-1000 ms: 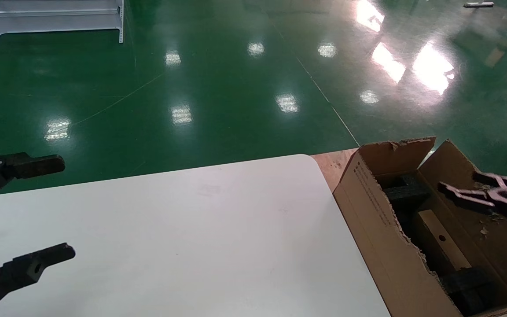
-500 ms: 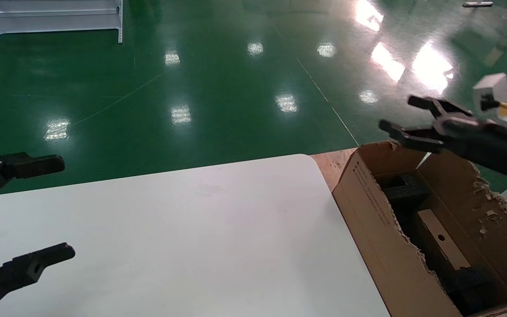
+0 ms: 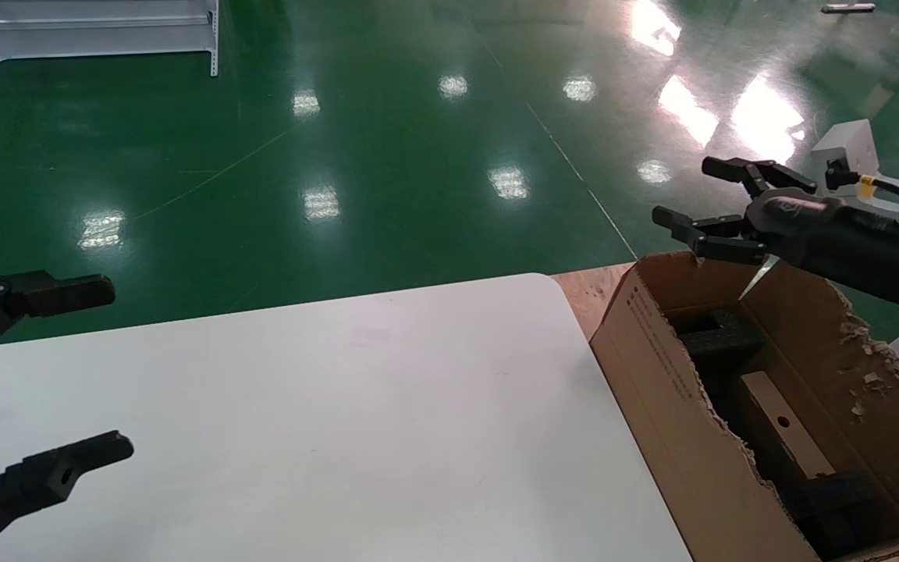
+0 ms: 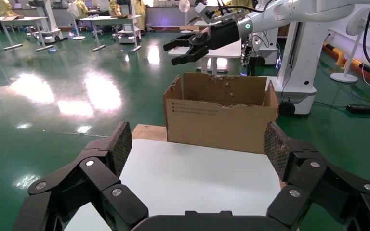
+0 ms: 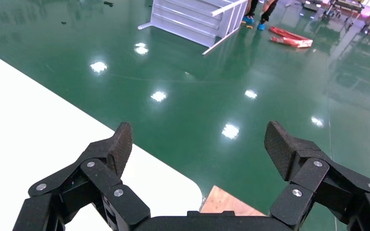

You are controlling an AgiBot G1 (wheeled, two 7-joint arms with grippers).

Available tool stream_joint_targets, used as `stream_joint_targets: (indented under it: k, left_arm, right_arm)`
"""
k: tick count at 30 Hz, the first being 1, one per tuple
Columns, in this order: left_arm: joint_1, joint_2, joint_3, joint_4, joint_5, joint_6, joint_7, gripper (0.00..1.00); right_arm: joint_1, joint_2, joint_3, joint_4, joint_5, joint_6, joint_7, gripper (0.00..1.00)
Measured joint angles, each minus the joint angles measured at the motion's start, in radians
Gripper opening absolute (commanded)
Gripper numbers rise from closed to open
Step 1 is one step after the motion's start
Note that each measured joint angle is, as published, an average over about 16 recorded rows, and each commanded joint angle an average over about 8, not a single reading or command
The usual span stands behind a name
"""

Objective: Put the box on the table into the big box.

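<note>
Fingers (image 3: 730, 168) of the right gripper (image 3: 711, 195) are spread wide with nothing between them, hanging in the air just above the far torn flap of the big box (image 3: 680, 406). Below and behind those fingers, down inside the carton, the box (image 3: 781, 433) lies on its side between black foam blocks (image 3: 719, 339), its tan top with the round black hole facing up. The carton stands against the counter (image 3: 340, 421) on its right edge, on a wooden board (image 3: 586, 293) that peeks out at the corner. Over on the other side, the left gripper (image 3: 87, 371) is parked above the counter's left edge, its fingers (image 4: 118, 149) also wide apart and holding nothing, pointing toward the carton from well away.
</note>
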Motion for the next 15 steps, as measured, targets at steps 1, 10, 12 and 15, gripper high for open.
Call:
stream_joint_targets:
  k: [1,10,12,15]
  left_arm:
    - [0.0,0.0,0.0,0.0,0.0,0.0,0.0,1.0]
    - [0.0,0.0,0.0,0.0,0.0,0.0,0.0,1.0]
    - [0.0,0.0,0.0,0.0,0.0,0.0,0.0,1.0]
    - [0.0,0.0,0.0,0.0,0.0,0.0,0.0,1.0]
  right_arm:
    - [-0.005,0.001,0.007,0.007,-0.004,0.001,0.005,1.0]
    - [-0.058,0.001,0.115,0.146,-0.065,0.01,0.071,1.0]
    - [-0.074,0.001,0.148,0.191,-0.085,0.013,0.091,1.0]
    - [-0.098,0.0,0.201,0.262,-0.116,0.017,0.122,1.0]
